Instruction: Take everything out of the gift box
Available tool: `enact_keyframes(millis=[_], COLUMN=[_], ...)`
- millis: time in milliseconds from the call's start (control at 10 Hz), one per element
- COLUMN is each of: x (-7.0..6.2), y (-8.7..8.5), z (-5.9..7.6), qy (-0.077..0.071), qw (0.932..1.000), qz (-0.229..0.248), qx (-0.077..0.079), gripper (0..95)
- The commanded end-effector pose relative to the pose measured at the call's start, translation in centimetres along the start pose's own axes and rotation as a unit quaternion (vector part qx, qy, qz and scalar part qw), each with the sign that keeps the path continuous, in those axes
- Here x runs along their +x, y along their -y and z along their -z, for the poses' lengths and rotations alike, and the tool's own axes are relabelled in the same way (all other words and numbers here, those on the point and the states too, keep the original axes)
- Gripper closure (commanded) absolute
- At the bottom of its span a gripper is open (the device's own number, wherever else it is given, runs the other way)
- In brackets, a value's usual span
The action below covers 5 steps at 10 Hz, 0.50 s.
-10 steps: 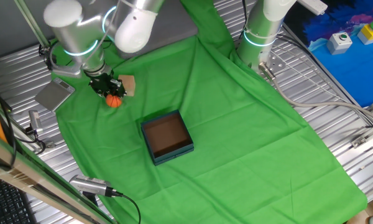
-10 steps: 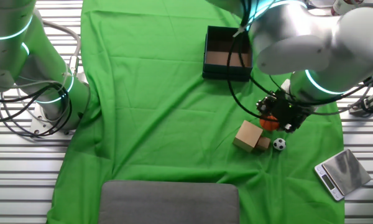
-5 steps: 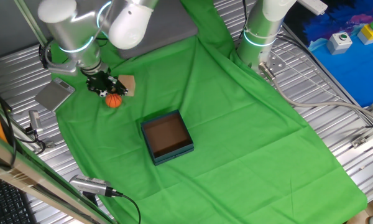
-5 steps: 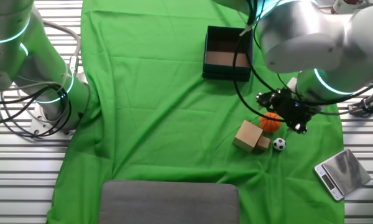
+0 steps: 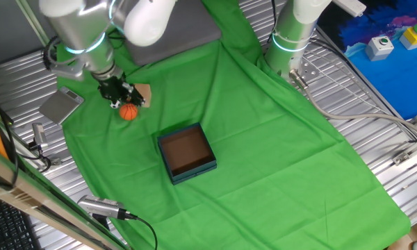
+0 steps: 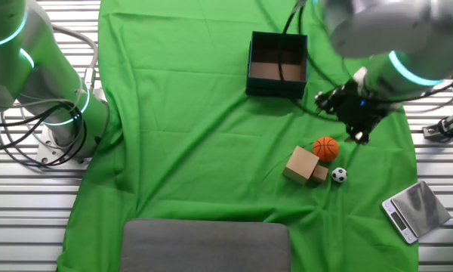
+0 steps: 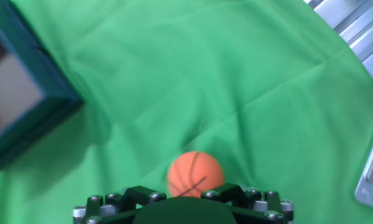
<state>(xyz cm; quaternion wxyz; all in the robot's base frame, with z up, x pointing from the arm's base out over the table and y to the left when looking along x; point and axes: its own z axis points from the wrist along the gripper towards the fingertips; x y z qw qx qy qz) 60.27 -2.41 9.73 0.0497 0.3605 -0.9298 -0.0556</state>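
The hand [image 6: 352, 106] has let go of the orange basketball [image 6: 326, 148] and risen toward the frame's upper right, empty; its opening I cannot tell. The ball rests beside the wooden block [image 6: 302, 165] and soccer ball [image 6: 339, 175], and the gift box [image 6: 277, 65] at top centre looks emptied, so the task seems done.

No readable text, labels, brands or numbers in any view. The small grey scale [image 6: 412, 211] at the table edge has a display too small to read.
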Motion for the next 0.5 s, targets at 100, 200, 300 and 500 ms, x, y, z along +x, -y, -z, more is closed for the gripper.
enact_keyframes(millis=[100, 200, 300, 500], x=[-0.49, -0.5, -0.53, -0.53], y=[-1.13, -1.15, -1.18, -1.19], z=[-0.22, -0.22, -0.23, -0.23], qy=[-0.011, -0.022, -0.021, -0.024], qw=[0.9998, 0.9995, 0.9995, 0.9995], qz=[-0.001, 0.005, 0.006, 0.003], qx=[0.014, 0.022, 0.021, 0.021], gripper=[95.0, 95.0, 95.0, 95.0])
